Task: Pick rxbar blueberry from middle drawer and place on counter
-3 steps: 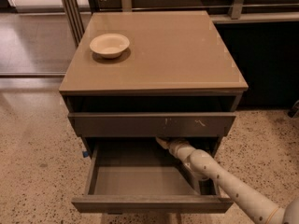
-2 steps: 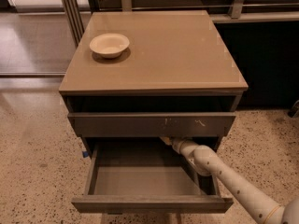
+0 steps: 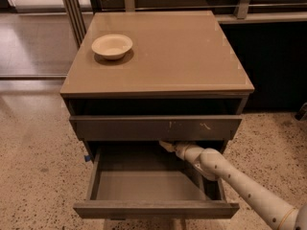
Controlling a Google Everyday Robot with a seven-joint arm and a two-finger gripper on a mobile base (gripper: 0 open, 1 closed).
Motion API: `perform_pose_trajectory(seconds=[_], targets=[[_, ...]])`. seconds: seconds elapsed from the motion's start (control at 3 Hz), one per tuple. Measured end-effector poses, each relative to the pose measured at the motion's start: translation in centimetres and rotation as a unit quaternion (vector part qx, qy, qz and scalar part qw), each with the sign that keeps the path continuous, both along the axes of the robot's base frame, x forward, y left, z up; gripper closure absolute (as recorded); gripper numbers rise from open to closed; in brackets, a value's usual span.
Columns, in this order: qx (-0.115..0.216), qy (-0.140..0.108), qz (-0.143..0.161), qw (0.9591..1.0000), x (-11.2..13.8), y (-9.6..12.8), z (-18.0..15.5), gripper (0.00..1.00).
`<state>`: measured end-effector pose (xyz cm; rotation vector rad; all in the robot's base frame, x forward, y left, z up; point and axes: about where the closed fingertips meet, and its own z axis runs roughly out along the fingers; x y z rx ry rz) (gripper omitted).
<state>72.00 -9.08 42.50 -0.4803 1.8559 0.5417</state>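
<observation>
Counter: a large, glossy tan-beige square cabinet top [image 3: 192, 56] with a thin edge.
Bowl: a small, round cream-coloured bowl [image 3: 112, 46] stood upright near the counter's back left corner.
Upper drawer front: a grey-brown panel with small white scratch marks [image 3: 144, 127], shut, just under the counter.
Middle drawer: a wide, shallow grey-brown drawer box [image 3: 144, 186] with a plain flat front, pulled well out; its visible floor was bare grey.
Arm: a pale, jointed robot arm [image 3: 240, 186] came in from the lower right, over the drawer's right side.
Gripper: the pale gripper [image 3: 167, 146] sat at the drawer's rear, tucked just beneath the upper drawer front. How wide it stood, or whether it held anything, could not be told.
Rxbar blueberry: could not be made out; the drawer's rear around the gripper lay in shadow, so its place relative to the gripper could not be told.
</observation>
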Motion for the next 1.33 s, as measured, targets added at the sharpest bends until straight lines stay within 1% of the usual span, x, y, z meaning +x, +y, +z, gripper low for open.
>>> perform_pose_trajectory(seconds=[0.33,0.67,1.0,1.33], targets=[[0.023,0.041,0.040,0.9981,-4.2,1.5,2.1,1.00],[0.043,0.075,0.056,0.9947,-8.2,2.6,4.0,1.00],[0.062,0.091,0.059,0.9921,-11.4,3.4,5.4,1.00],[0.069,0.078,0.046,0.9934,-15.4,4.1,8.5,1.00]])
